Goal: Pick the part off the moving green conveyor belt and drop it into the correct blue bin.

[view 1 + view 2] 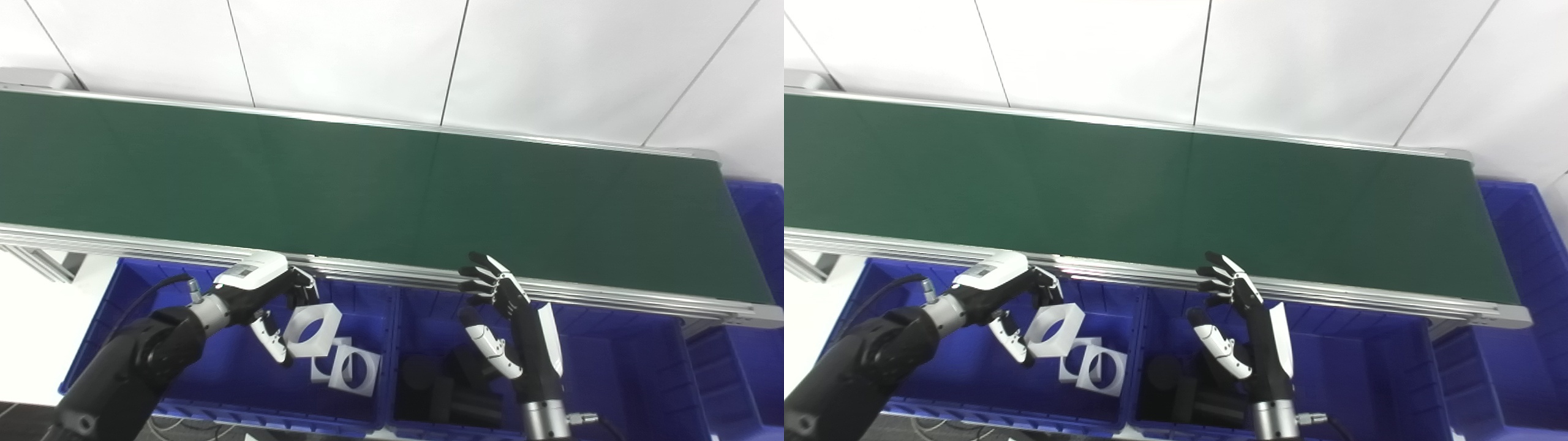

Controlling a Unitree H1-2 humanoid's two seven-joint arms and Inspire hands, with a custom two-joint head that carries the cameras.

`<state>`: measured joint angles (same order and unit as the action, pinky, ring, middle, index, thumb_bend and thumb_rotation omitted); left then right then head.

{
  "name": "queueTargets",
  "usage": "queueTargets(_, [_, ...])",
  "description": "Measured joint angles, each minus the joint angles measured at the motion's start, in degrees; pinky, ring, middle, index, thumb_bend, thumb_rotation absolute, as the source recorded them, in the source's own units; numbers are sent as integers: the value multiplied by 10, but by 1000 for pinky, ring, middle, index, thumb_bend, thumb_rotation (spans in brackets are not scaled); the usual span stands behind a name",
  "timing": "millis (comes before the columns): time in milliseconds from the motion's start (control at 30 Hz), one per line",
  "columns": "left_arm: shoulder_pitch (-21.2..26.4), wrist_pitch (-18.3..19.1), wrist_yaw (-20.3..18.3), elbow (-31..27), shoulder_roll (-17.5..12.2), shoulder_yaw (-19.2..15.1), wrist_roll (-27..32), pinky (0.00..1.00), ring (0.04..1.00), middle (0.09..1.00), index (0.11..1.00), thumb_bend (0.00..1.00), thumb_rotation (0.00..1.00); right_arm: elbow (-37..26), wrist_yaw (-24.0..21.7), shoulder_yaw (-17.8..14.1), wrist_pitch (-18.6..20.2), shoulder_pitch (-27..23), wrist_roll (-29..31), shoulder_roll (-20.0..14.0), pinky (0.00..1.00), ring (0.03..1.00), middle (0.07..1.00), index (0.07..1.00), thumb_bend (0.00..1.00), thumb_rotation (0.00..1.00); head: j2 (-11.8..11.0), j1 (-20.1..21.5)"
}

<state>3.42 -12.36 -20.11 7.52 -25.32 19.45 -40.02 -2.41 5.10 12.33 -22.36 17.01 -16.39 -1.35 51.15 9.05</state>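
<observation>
Status: pick done, drop pending, by appearance. Belt [392, 196]: bare, no part on it.

Left hand [263, 294]: fingers [303, 288] and thumb closed on a white part [313, 331], a square frame with a round hole, held over the left bin [104, 318], just above two like frames [346, 367] under the fingers.

Right hand [499, 306]: fingers spread, holding nothing, over the middle bin [612, 367], with black parts [441, 392] below.

Hidden: contact at the frame's far edge; black parts' shapes unclear; the far-right bin [759, 245] is cut off.
</observation>
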Motion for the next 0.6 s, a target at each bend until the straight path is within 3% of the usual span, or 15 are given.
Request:
queueTargets(200, [1,1,2,6,0,9,-12,669,545,474,504,521,0,-6,0,0,1,3,-3,0,560,679,748,821,569,694,3,0])
queueTargets(367, [0,14,-13,-36,-3,9,-12,743,633,492,503,521,0,-7,0,0,1,5,-2,1,560,675,745,821,577,703,3,0])
queueTargets(400, [0,19,-18,-45,-5,9,-9,785,682,609,500,521,45,-7,0,0,1,4,-2,1,559,671,744,821,578,707,4,0])
queueTargets(433, [-1,21,-26,-54,-8,8,-4,800,699,649,500,521,60,-7,0,0,1,5,-2,2,559,670,744,821,578,708,4,0])
queueTargets(467, [-3,23,-34,-63,-12,7,6,817,722,691,635,712,153,-7,-1,0,1,5,-2,2,559,669,744,822,577,708,4,0])
queueTargets(600, [-14,31,-58,-104,-32,-5,40,859,784,778,791,921,280,-7,-1,0,1,5,-1,3,560,666,746,823,586,714,3,1])
